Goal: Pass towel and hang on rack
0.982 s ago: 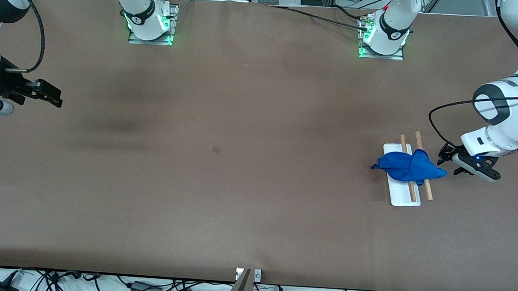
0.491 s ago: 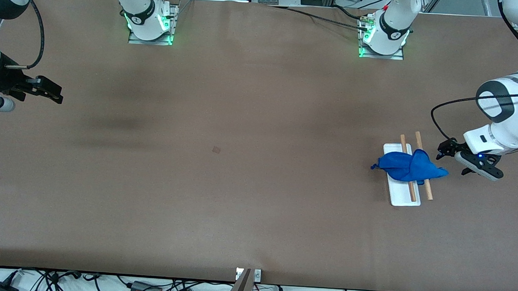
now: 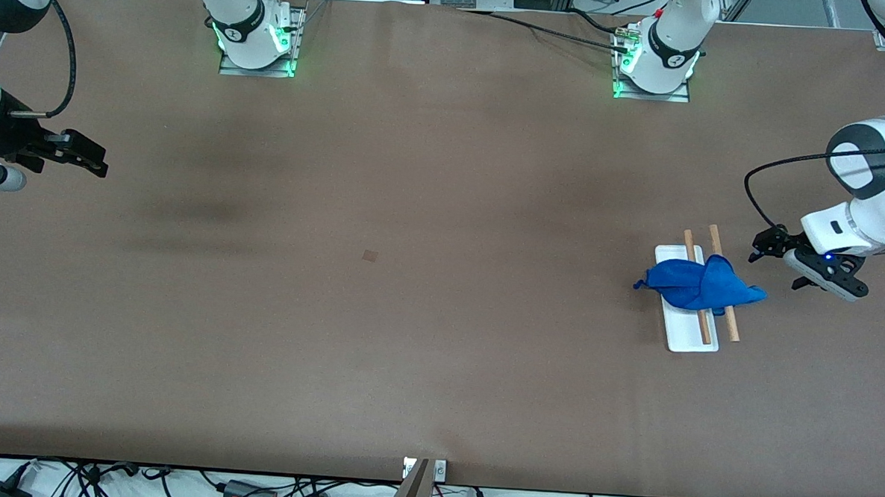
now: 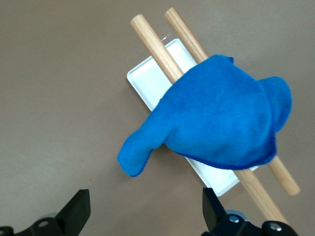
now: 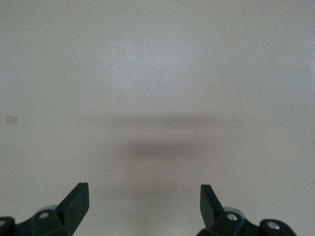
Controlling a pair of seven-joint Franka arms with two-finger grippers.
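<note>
Withdrawn from the towel (image 3: 698,286) draped on the rack (image 3: 691,338), left claw (image 3: 772,249) gapes wide, empty.

Royal-blue towel (image 3: 698,286) drapes a white-based rack (image 3: 692,340) with light-brown bars.

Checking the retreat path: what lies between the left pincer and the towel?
Only bare table, seen in the front view, separates the left pincer from the towel.

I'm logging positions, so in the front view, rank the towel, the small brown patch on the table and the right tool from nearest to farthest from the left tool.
1. towel, draped on the rack beside the left tool
2. brown patch, mid-table
3. right tool, at the right arm's end
</note>
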